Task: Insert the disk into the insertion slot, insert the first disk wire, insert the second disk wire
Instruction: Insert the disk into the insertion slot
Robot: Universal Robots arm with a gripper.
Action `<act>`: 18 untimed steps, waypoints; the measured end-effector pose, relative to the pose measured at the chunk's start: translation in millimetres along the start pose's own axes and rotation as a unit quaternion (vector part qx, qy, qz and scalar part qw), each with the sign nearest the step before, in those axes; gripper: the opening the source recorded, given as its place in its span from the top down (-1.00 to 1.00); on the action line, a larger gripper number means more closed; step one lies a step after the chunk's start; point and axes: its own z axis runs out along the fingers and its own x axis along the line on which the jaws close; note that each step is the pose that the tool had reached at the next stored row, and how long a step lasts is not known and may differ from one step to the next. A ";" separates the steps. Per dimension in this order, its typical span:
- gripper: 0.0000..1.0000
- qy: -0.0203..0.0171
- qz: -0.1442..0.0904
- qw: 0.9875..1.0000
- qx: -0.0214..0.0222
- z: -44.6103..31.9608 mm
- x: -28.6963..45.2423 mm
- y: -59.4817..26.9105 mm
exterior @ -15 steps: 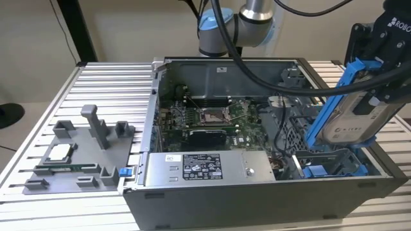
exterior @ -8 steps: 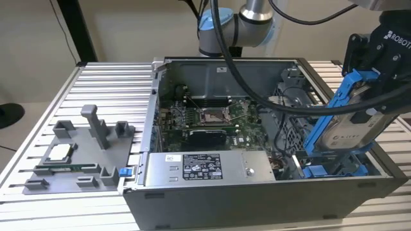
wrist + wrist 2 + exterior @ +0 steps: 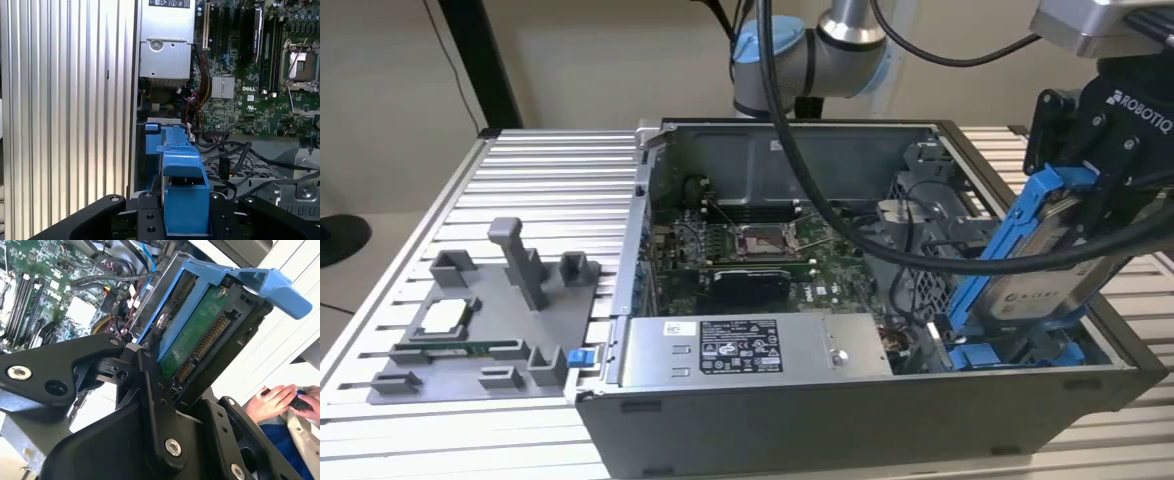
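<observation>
A ribbed aluminium table (image 3: 520,160) carries an open computer case (image 3: 854,420); a plain beige wall stands behind it.

**Disk.** The disk (image 3: 1047,275) hangs in the gripper (image 3: 1087,195), steeply tilted, over the case corner at the near edge on the exterior view's right. Its blue carrier frames the silver body, label side towards the case's near side. The second wrist view shows the green circuit board and connector row on the disk's (image 3: 200,335) other face. The first wrist view shows the carrier end on (image 3: 182,175).

**Gripper.** The fingers (image 3: 152,390) are closed against the carrier's two sides and clamp the disk between them.

**Slot.** The slot (image 3: 1014,352), with its blue rails, lies in that same case corner directly below the disk. The disk's lower end is just beside the rails; contact cannot be determined.

**Surroundings.**
- Black cables (image 3: 921,260) run past the disk across the case interior.
- The power supply (image 3: 747,350) lies along the case's near wall, beside the slot.
- The motherboard (image 3: 761,250) covers the case floor behind it.
- A grey fixture (image 3: 480,330) sits well apart, near the table's edge on the exterior view's left.
- The arm (image 3: 814,60) rises behind the case's far wall.
- A person's hands (image 3: 280,400) appear beyond the table in the second wrist view.
</observation>
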 end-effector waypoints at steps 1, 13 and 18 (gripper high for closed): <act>1.00 0.000 -0.001 1.000 0.000 1.5 0.0 0.0; 1.00 -0.005 -0.005 1.000 0.000 17.4 0.3 -1.1; 1.00 -0.009 -0.005 1.000 0.000 22.9 0.5 -1.3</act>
